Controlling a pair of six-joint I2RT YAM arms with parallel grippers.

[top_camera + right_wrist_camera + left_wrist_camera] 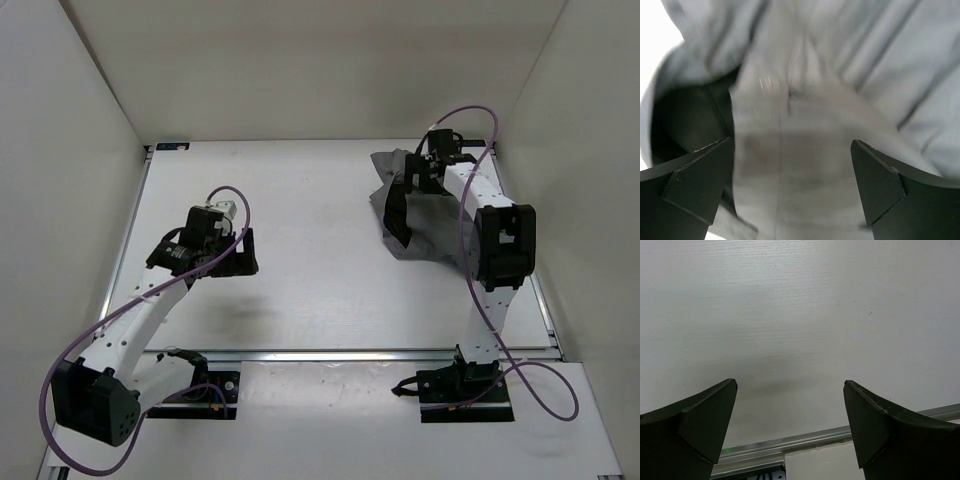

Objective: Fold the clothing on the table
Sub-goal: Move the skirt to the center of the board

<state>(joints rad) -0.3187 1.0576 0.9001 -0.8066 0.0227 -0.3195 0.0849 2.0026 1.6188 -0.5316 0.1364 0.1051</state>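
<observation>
Right arm reaches to 1 o'clock, right claw (pixel 428 163) wide over crumpled dark-grey fabric garment (pixel 425 238). Left arm bends at 8 o'clock, left claw (pixel 232 257) wide above flat white table (pixel 320 200).

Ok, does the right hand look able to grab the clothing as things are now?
Probably yes. The right hand is open and close over the clothing, whose fabric fills the view between its fingers. Nothing seems to lie in between.
</observation>
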